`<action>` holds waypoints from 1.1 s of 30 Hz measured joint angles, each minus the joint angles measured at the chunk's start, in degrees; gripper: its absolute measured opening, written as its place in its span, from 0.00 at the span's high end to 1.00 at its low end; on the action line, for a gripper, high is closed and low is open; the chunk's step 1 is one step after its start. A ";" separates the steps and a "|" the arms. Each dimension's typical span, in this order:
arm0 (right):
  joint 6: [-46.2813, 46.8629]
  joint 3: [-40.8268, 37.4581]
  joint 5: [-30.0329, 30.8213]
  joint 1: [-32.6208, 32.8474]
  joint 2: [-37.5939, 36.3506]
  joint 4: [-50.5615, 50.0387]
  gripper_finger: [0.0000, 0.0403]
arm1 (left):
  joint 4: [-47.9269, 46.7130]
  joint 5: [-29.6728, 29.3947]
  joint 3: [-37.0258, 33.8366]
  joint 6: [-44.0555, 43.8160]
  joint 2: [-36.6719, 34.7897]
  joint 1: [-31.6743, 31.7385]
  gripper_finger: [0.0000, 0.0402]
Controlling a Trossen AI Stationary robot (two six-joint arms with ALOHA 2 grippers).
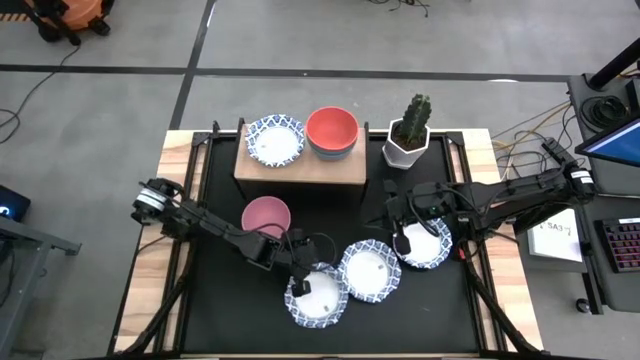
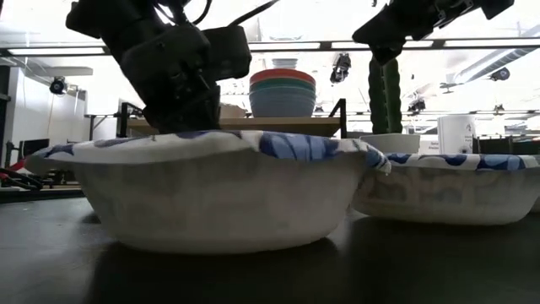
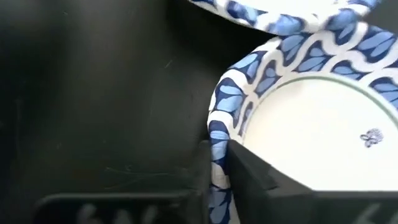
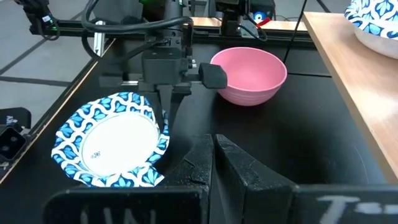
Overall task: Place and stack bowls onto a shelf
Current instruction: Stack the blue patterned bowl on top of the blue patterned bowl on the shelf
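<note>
Left hand is at the near-left patterned bowl, which sits close to the desk's front edge, left of centre. In the left wrist view the fingers are closed down to a thin gap with the bowl's rim between them, one inside the rim, one outside: a pinch grip on the rim, at the side facing the pink bowl.

Right hand is over the right-hand patterned bowl, nearer the desk's right edge. Its fingers are together with nothing between them.

Middle patterned bowl touches or slightly overlaps the gripped bowl's rim.

Shelf stands at the desk's back edge. On it: one patterned bowl at the left end, and a stack with the red bowl on top at the right end. Hardly any room is left beside them.

Orientation: the gripped bowl is upright, opening upward, base flat on the desk. Round, so no long axis; its axis is vertical.

Risks (judgement):
- A one-sided rim pinch may let the bowl tilt or slip on lifting.
- The thin rim could flex.
- The neighbouring bowl may be dragged along where the rims meet.
- The route to the shelf passes the pink bowl; a low carry could hit it.
</note>
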 joint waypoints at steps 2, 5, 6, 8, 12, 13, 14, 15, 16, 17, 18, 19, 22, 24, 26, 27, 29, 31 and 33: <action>-0.20 0.00 0.00 0.13 0.00 0.00 0.98 | 0.29 0.24 0.00 -0.13 -0.14 0.00 0.98; -0.20 0.00 0.00 0.13 0.00 0.00 0.98 | -0.45 0.69 0.00 0.06 -1.09 0.00 0.97; -0.13 -0.04 0.00 0.13 0.00 0.00 0.98 | -1.30 1.35 0.00 0.46 -1.90 0.00 0.98; 0.21 -0.09 0.02 0.13 0.00 -0.20 0.98 | -4.31 3.41 0.21 1.03 -4.03 0.00 0.99; 0.24 -0.13 0.00 0.13 0.00 -0.31 0.98 | -11.55 4.49 1.39 2.91 -10.73 -0.02 0.99; 0.23 -0.14 0.00 0.13 0.00 -0.31 0.98 | -12.65 4.52 1.69 3.95 -12.79 -0.02 0.99; 0.24 -0.20 0.00 0.13 0.00 -0.31 0.98 | -13.50 4.49 1.97 5.02 -15.10 0.00 1.00; 0.26 -0.20 0.00 0.13 0.00 -0.31 0.98 | -14.32 4.15 2.03 6.09 -17.48 0.24 1.00; 0.28 -0.22 0.00 0.13 0.00 -0.33 0.98 | -15.37 3.29 2.03 7.14 -20.03 0.68 1.00; 0.28 -0.22 0.00 0.13 0.00 -0.31 0.98 | -16.25 2.01 2.04 8.00 -22.56 1.16 1.00; 0.28 -0.22 0.00 0.13 0.00 -0.30 0.98 | -16.94 0.18 2.03 8.71 -25.20 1.87 1.00; 0.27 -0.22 0.00 0.13 0.00 -0.30 0.98 | -17.54 -1.66 2.03 9.56 -27.99 2.68 1.00; 0.26 -0.22 0.00 0.13 0.00 -0.28 0.98 | -18.66 -7.88 2.08 12.67 -35.65 5.94 1.00; 0.26 -0.22 0.00 0.13 0.00 -0.26 0.98 | -19.22 -13.72 2.08 14.49 -39.98 9.05 1.00; 0.26 -0.22 0.02 0.13 0.00 -0.18 0.98 | -19.75 -19.54 2.08 15.84 -43.54 13.13 1.00; 0.26 -0.22 0.00 0.13 0.00 0.04 0.98 | -20.21 -21.53 2.08 16.25 -45.27 15.95 1.00; 0.33 -0.22 0.01 0.13 0.00 0.28 0.98 | -20.89 -23.11 2.08 16.67 -47.63 21.62 1.00; 0.71 -0.22 0.01 0.13 0.00 0.27 0.98 | -21.26 -22.38 2.08 17.82 -49.41 28.15 1.00; 1.20 -0.22 0.02 0.13 0.00 0.28 0.98 | -21.21 -18.82 2.08 19.69 -50.32 34.57 1.00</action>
